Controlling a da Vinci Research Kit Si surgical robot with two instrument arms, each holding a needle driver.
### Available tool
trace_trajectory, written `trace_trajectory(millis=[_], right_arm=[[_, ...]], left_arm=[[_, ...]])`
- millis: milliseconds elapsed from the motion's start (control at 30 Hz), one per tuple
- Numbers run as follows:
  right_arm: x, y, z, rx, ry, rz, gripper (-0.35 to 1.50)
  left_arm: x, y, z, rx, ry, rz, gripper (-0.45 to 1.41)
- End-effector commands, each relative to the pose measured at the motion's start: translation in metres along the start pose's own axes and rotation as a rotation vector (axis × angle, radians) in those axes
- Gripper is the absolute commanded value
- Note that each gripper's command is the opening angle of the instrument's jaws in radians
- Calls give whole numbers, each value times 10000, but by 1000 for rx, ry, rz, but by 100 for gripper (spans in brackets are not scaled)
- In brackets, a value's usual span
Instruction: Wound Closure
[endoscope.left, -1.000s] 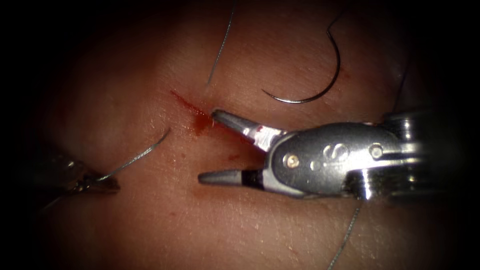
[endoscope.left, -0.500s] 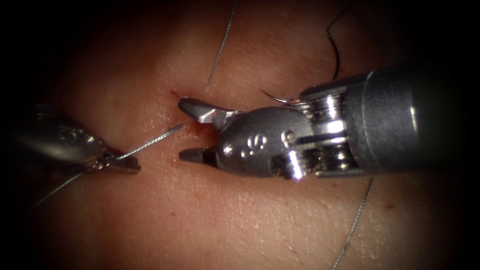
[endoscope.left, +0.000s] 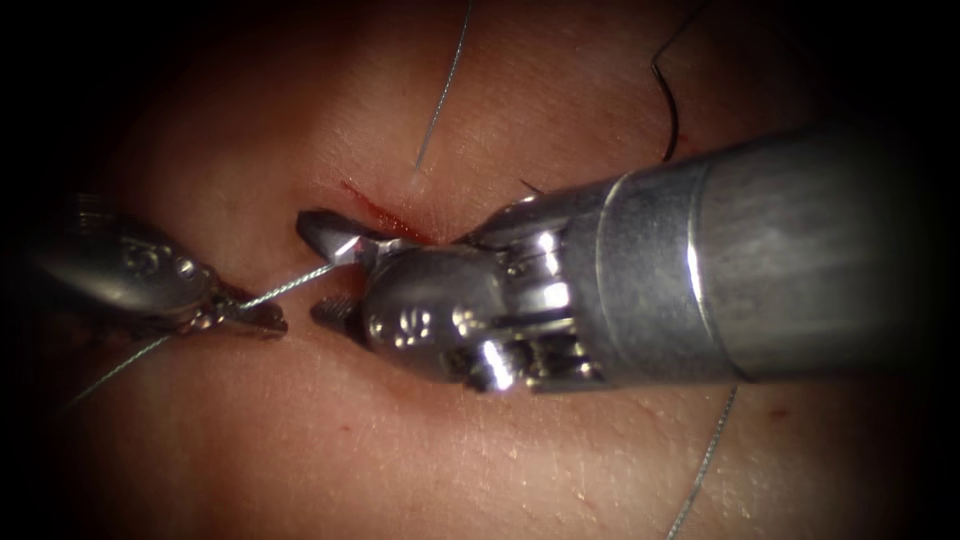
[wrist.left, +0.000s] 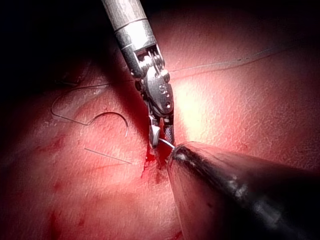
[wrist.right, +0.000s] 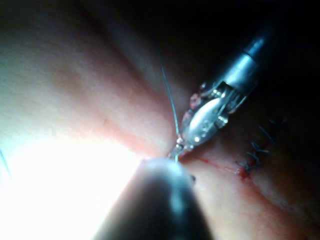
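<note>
A short thread end sticks out from the left tool (endoscope.left: 245, 318), whose jaws pinch it left of the cut (endoscope.left: 385, 212). Right tool (endoscope.left: 330, 270) has its jaws spread around that strand, holding nothing. Needle (endoscope.left: 668, 110) lies free on the tissue (endoscope.left: 480, 440), right of the cut. Keeping the strand centred between the spread jaws looks best.

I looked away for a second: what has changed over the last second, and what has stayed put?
The right tool moved left across the cut, its open jaws now on either side of the thread end that the left tool holds shut and has carried a little rightward. The needle stays on the tissue, right of the cut, unheld.
</note>
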Motion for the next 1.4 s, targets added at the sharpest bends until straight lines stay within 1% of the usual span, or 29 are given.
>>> trace_trajectory(millis=[33,67,100,133,167,200,233,333,367,400,433,467,567,600,667,700,733,900,1000,1033,1133,1267,1400], right_arm=[[3,-7,11,5,-4,-1,41],[4,-7,15,5,-11,-1,29],[5,-6,17,0,-8,1,24],[7,-4,18,-6,2,5,12],[9,-3,18,-8,6,-11,-3],[11,-3,16,-8,17,-39,-35],[11,-3,15,-1,19,-52,-35],[7,-2,12,2,16,-50,-35],[2,-2,11,1,11,-47,-35],[0,-2,10,4,6,-46,-35],[-5,-2,9,0,1,-42,-35],[-7,-2,8,0,-2,-41,-35],[-12,-1,7,-7,-10,-35,-35],[-16,0,7,-8,-15,-33,-35],[-18,0,8,-9,-18,-31,-35],[-20,1,8,-9,-20,-31,-35],[-21,1,9,-9,-21,-30,-35],[-34,3,10,-11,-29,-27,-35],[-46,3,5,-12,-42,-22,-35],[-48,3,4,-15,-42,-21,-35],[-52,3,2,-15,-43,-21,-35],[-53,1,-2,-13,-38,-22,-35],[-54,1,-2,-13,-41,-22,-35]], left_arm=[[0,2,9,-1,-1,1,-45],[0,3,9,-1,-1,0,-45],[0,3,9,-1,-1,0,-45],[0,3,9,-1,-1,6,-45],[0,3,9,-1,0,6,-45],[1,2,9,-1,0,7,-45],[1,1,9,-4,0,12,-45],[2,-1,8,20,7,37,-45],[4,-5,5,56,23,92,-30],[5,-8,3,82,35,111,-20],[5,-12,-2,96,61,140,7],[5,-13,-3,102,67,140,26],[3,-13,-6,99,76,127,67],[1,-12,-7,102,77,121,86],[-3,-11,-10,104,86,114,99],[-5,-10,-11,107,91,111,103],[-8,-9,-13,111,103,105,111],[-27,-1,-24,115,106,105,111],[-51,9,-35,117,103,90,109],[-55,11,-36,119,105,89,108],[-68,15,-41,124,87,90,106],[-88,16,-46,134,51,53,104],[-98,23,-40,133,27,32,103]])
